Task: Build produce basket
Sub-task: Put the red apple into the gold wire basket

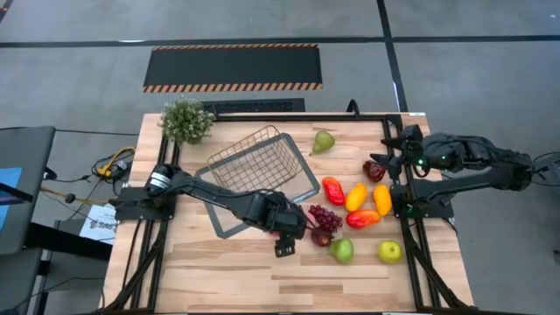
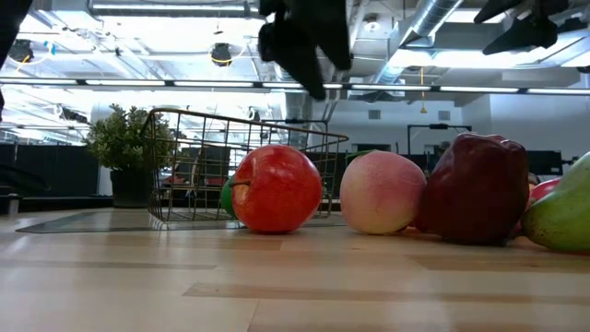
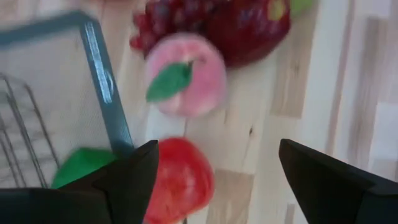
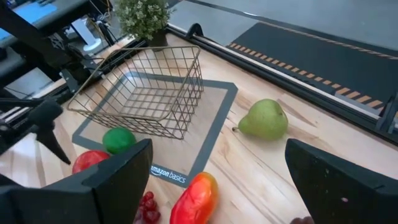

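One gold-coloured wire-mesh basket [image 1: 254, 164] sat empty on its grey tray [image 1: 229, 227]. Below the left gripper [image 3: 214, 177], fingers spread, lay one red apple [image 3: 177, 180], one pink peach [image 3: 186, 74] and one grape bunch [image 3: 163, 18].

Table [image 1: 219, 262]: light wood, centre frame. Basket [image 1: 254, 162]: wire mesh, on grey tray [image 1: 308, 185], centre. Plant [image 1: 185, 120]: upper left corner of table. Pear [image 1: 324, 141]: right of basket, apart. Produce cluster, centre right: red pepper [image 1: 332, 190], orange piece [image 1: 356, 196], yellow piece [image 1: 382, 199], red-orange piece [image 1: 362, 219], grapes [image 1: 324, 217], dark red piece [image 1: 374, 171]. Lower right: green-red fruit [image 1: 342, 250], yellow-green apple [image 1: 389, 252]. Left gripper [image 1: 285, 242]: just below tray corner, beside grapes, fingers apart. Right gripper [image 1: 385, 150]: upper right.
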Robot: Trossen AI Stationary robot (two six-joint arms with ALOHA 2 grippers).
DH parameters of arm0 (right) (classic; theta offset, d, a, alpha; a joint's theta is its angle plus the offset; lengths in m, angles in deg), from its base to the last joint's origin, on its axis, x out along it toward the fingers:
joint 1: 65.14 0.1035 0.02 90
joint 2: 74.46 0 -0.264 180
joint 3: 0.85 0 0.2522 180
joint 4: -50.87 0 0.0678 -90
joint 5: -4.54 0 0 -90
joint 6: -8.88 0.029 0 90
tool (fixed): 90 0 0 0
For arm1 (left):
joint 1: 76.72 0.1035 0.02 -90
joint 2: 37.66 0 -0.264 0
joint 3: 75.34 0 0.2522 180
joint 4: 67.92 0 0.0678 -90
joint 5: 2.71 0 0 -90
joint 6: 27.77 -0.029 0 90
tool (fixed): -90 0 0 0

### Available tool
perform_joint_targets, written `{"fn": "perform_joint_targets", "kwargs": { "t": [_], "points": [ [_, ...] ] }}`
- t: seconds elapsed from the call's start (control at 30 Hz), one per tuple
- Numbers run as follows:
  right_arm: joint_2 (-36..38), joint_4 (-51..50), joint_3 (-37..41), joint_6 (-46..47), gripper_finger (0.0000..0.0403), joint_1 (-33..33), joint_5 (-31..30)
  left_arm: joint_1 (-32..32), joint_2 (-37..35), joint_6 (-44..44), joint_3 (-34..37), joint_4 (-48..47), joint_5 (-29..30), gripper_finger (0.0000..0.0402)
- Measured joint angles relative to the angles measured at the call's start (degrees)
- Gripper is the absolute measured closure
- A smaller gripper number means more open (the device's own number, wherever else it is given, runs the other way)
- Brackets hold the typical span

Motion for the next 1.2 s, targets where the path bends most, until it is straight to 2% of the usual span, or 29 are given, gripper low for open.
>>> {"fn": "perform_joint_targets", "kwargs": {
  "t": [0.23, 0.43, 0.77, 1.03, 1.2],
  "points": [
    [0.0, -1.3, 0.0, 0.0, 0.0017, 0.0, 0.1, -1.0, 1.0, 6.6, -0.1, -3.0, 1.2, 0.0059],
    [0.0, -2.8, 0.0, -0.2, 0.0017, 0.0, 1.5, -1.0, 0.9, 10.2, -0.2, -5.0, 8.9, 0.0058],
    [0.0, -3.7, 0.0, -2.0, 0.0017, 0.0, 1.5, -1.2, 0.9, 12.4, -0.2, -4.8, 6.7, 0.0058],
    [0.0, -3.8, 0.0, -2.1, 0.0017, 0.0, 1.5, -0.9, 5.5, 11.3, -0.1, -3.5, 2.9, 0.0058],
    [0.4, -3.9, 0.0, -2.1, 0.0017, 0.0, 1.5, -1.0, 7.0, 13.0, -0.3, -3.6, 5.9, 0.0058]
  ]
}}
